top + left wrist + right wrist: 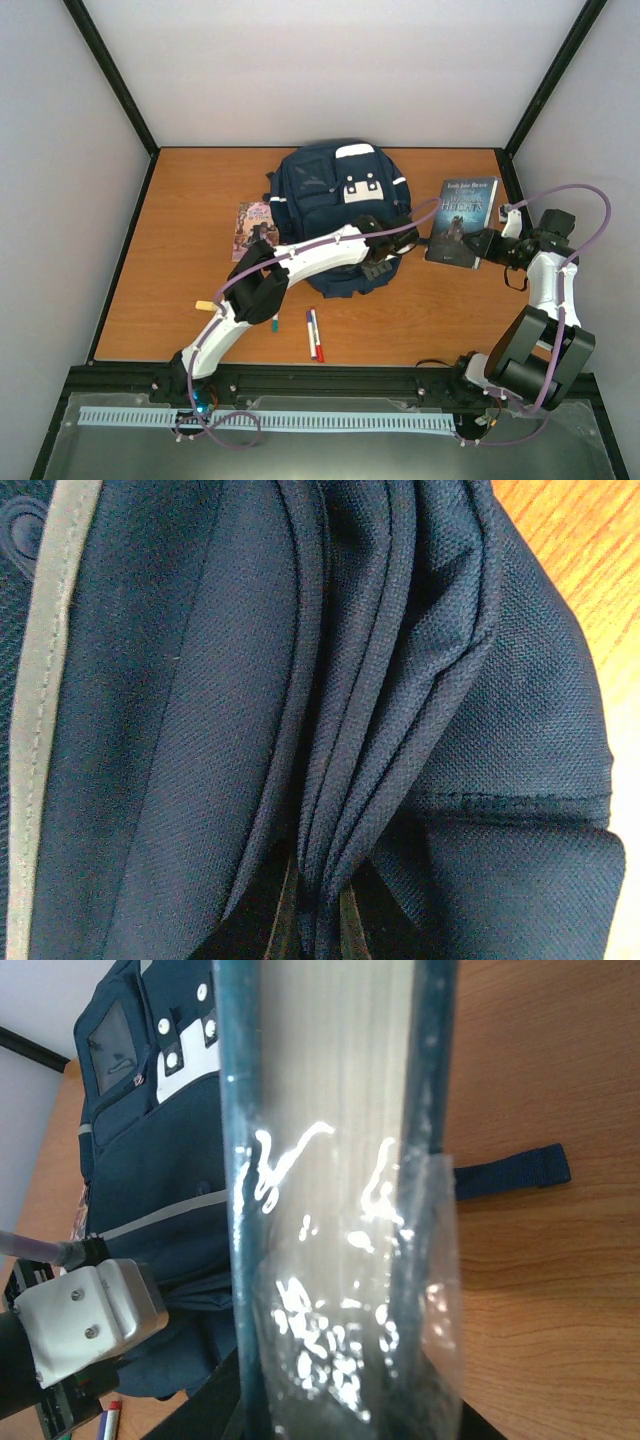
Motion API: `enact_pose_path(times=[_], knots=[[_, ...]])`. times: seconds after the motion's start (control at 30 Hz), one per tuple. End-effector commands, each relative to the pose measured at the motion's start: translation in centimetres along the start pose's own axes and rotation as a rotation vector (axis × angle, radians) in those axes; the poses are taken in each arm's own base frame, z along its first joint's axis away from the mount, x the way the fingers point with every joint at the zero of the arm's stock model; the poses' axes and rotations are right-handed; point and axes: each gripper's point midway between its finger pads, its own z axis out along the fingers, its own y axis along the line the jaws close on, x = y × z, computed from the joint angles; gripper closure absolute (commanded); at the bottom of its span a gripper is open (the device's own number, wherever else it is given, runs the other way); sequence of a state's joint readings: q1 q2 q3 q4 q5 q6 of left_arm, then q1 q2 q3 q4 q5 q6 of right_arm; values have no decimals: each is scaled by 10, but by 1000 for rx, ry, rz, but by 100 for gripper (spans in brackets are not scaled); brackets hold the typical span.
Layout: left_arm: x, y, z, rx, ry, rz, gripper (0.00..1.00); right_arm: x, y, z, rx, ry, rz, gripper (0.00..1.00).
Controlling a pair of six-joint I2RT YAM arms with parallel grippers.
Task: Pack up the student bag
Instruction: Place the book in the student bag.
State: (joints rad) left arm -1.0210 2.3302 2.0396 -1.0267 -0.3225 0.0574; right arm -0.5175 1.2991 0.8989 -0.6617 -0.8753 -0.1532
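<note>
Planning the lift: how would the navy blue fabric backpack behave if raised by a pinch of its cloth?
The navy blue fabric backpack would probably be floppy: up close its cloth bunches into soft folds. It would likely sag rather than rise whole, as it lies slumped on the wooden table. Its matte weave probably grips well.

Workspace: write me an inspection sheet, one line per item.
Surface: wooden table, orange-brown.
Job's things: navy backpack lying at the middle; dark book to its right, held in the right gripper.
Clutter: small book left of the backpack; three markers near the front edge; possibly still to pack.
Grippers: left gripper shut on folds of backpack fabric; right gripper shut on the dark book.
Cables: purple cables looped along both arms.
Surroundings: white walls, black frame posts.
</note>
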Motion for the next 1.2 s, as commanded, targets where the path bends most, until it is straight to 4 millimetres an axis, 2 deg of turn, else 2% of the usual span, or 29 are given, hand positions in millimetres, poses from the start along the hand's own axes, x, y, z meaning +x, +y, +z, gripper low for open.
enact_pose_path(times=[0.0, 0.2, 0.7, 1.0, 1.17], knots=[[-22, 34, -53, -90, -112, -29, 99, -15, 13, -5, -73, -62, -72, 97], [-28, 50, -82, -133, -174, -35, 99, -15, 14, -5, -81, -63, -68, 97], [-54, 88, -124, -261, -285, -64, 99, -13, 16, -6, -92, -59, -37, 97], [-71, 108, -149, -293, -363, -109, 99, -13, 37, -11, -211, -23, 62, 97], [-77, 125, -167, -312, -413, -140, 99, -14, 63, -22, -318, 21, 153, 97]])
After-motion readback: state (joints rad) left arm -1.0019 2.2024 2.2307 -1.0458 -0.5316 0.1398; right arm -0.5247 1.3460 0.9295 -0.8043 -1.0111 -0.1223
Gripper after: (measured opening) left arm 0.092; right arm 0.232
